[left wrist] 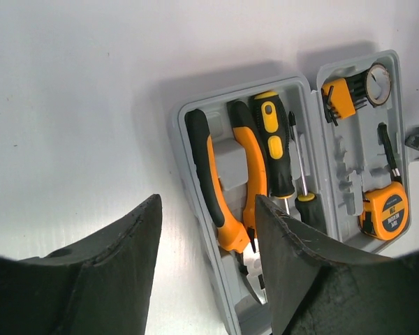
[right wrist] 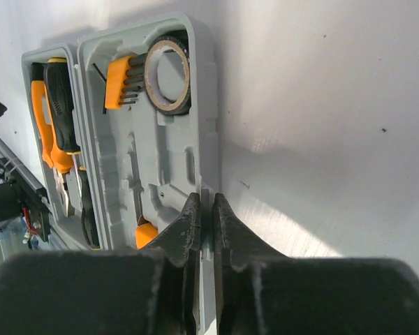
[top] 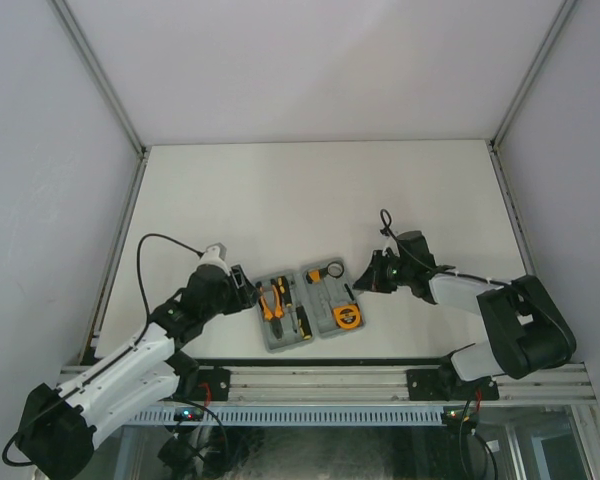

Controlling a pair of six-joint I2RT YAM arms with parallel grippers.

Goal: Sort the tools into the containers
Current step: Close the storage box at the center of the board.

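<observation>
The grey tool case lies open near the table's front edge. Its left half holds the orange-handled pliers, a large screwdriver and a small screwdriver. Its right half holds the bit set, the dark ring and the orange tape measure. My left gripper is open, its fingers astride the case's left rim and the pliers. My right gripper is shut on the tab at the case's right edge. The ring and bit set show beyond it.
A metal rail runs along the table's front edge just in front of the case. White enclosure walls stand left, right and at the back. A black cable loops over my left arm, and another loops above my right wrist.
</observation>
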